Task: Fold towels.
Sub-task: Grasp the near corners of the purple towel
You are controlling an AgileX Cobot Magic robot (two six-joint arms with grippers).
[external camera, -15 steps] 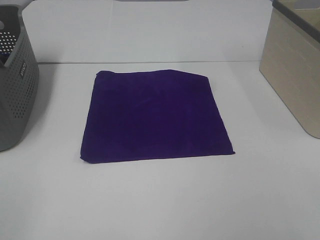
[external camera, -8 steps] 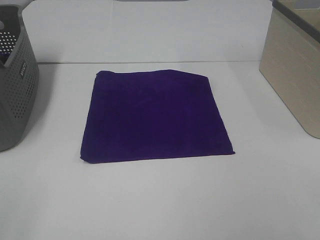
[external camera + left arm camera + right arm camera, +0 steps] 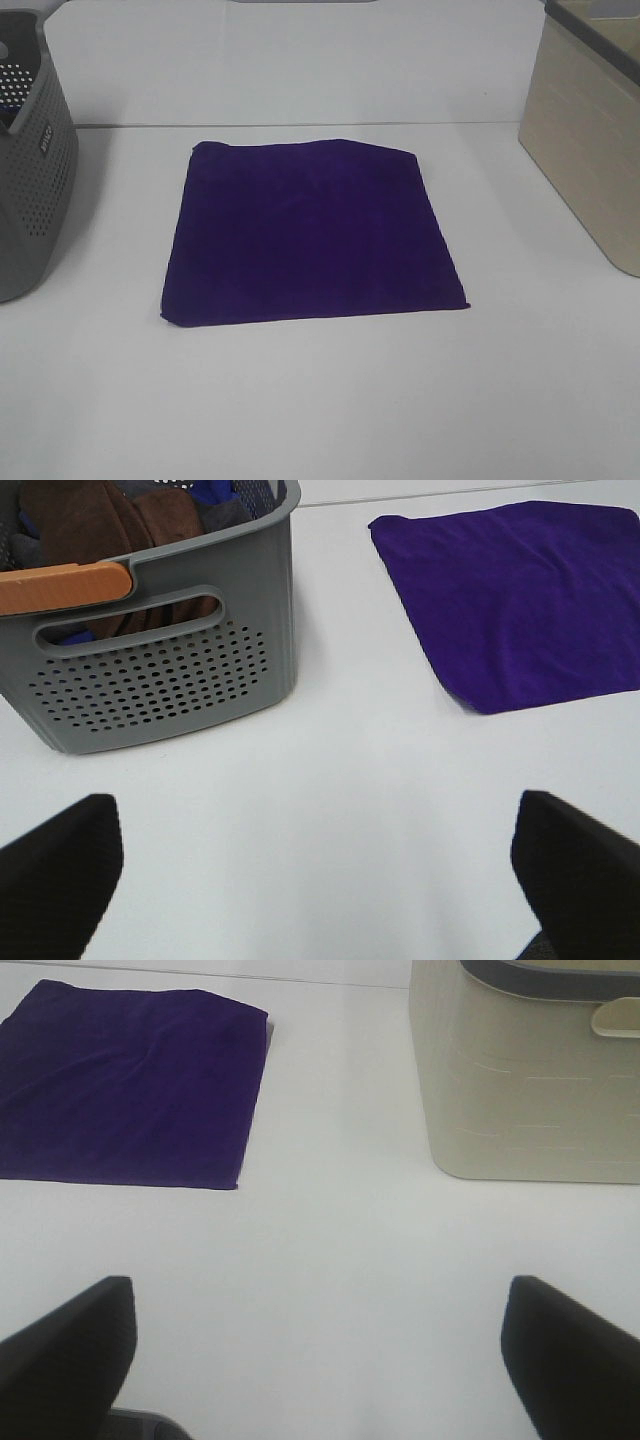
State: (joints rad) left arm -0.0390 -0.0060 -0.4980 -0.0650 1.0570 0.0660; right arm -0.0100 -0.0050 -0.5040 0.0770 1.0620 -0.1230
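Note:
A dark purple towel (image 3: 310,235) lies flat and spread out in the middle of the white table. It also shows in the left wrist view (image 3: 515,600) and in the right wrist view (image 3: 125,1090). Neither arm shows in the high view. My left gripper (image 3: 320,870) is open and empty over bare table, between the grey basket and the towel. My right gripper (image 3: 320,1350) is open and empty over bare table, between the towel and the beige bin.
A grey perforated basket (image 3: 30,190) stands at the left edge, holding brown and blue cloths (image 3: 110,520). A beige bin (image 3: 590,130) with a dark rim stands at the right edge (image 3: 530,1080). A second white table top adjoins the table at the back.

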